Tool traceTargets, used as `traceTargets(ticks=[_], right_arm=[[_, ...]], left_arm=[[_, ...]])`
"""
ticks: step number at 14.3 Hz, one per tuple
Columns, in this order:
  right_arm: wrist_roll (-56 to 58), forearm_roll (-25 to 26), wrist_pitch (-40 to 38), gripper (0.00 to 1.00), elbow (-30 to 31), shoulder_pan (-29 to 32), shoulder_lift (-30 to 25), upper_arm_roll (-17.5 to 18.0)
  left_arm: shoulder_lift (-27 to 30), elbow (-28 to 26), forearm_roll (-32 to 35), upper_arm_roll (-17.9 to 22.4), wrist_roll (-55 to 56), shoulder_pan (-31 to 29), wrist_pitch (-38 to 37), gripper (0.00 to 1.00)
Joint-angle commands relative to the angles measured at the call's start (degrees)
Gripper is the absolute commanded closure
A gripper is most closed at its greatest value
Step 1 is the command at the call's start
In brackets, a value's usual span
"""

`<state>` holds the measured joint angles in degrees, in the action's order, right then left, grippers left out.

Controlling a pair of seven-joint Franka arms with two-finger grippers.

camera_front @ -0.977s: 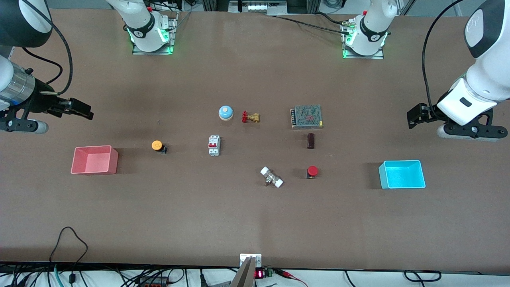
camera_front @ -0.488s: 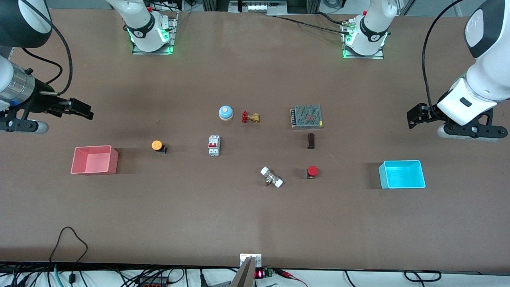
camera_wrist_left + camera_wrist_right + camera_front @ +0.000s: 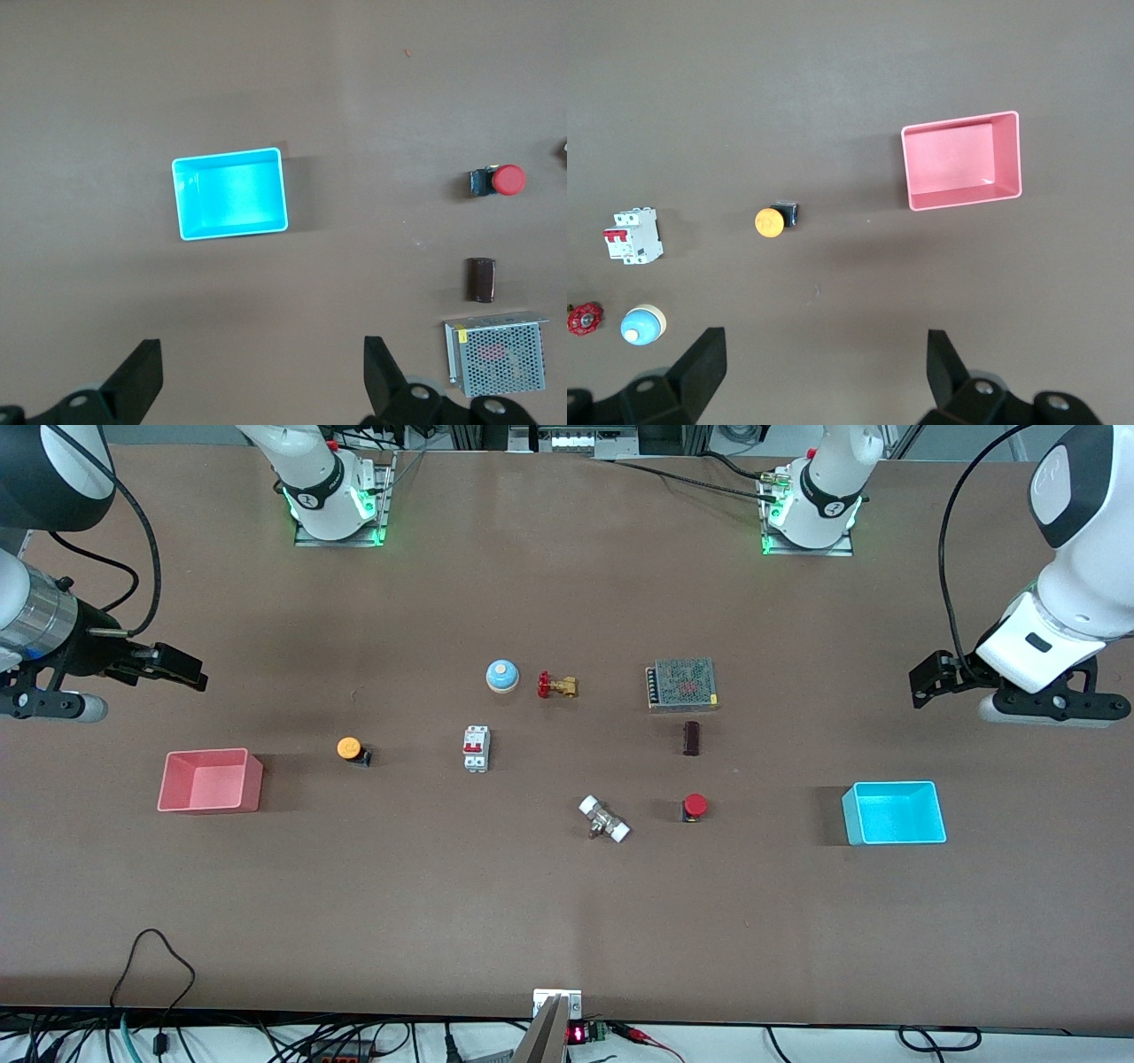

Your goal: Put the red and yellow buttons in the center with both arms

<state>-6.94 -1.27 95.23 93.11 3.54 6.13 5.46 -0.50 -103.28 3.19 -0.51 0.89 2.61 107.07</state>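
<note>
The red button (image 3: 694,807) stands on the table between a white-capped fitting and the cyan bin; it also shows in the left wrist view (image 3: 508,180). The yellow button (image 3: 350,748) lies between the pink bin and the breaker, and shows in the right wrist view (image 3: 770,221). The center (image 3: 567,762) is bare brown tabletop. My left gripper (image 3: 926,680) is open and empty, held high at the left arm's end of the table (image 3: 261,354). My right gripper (image 3: 182,673) is open and empty, high at the right arm's end (image 3: 824,341).
A cyan bin (image 3: 893,812) and a pink bin (image 3: 210,780) sit at the table's ends. Around the middle are a white breaker (image 3: 476,747), blue bell (image 3: 502,676), brass valve (image 3: 556,685), mesh power supply (image 3: 681,684), dark block (image 3: 691,738) and white-capped fitting (image 3: 604,819).
The left arm has shifted slightly toward its base, its gripper still open. The right arm and all objects have not moved.
</note>
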Motion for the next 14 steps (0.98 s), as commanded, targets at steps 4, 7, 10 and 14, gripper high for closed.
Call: traceTargets(ticks=[4,7,10,14], right_arm=[[-0.53,-0.66,-1.36,0.0,-1.44,0.42,0.55,0.17],[-0.62,-0.66,-1.36,0.0,-1.44,0.42,0.55,0.17],[-0.53,-0.66,-1.36,0.0,-1.44,0.42,0.55,0.17],[-0.45,-0.66,-1.45,0.0,-1.44,0.51,0.55,0.08]], left_arm=[[-0.2,2.2,-0.38,-0.9,-0.54,-0.94,-1.16,0.0],[-0.38,2.47,-0.38,-0.9,-0.45,-0.85,-1.42,0.0],[-0.38,2.47,-0.38,-0.9,-0.45,-0.85,-1.42,0.0],[-0.38,2.39,-0.38,-0.9,-0.45,-0.85,-1.51,0.0]])
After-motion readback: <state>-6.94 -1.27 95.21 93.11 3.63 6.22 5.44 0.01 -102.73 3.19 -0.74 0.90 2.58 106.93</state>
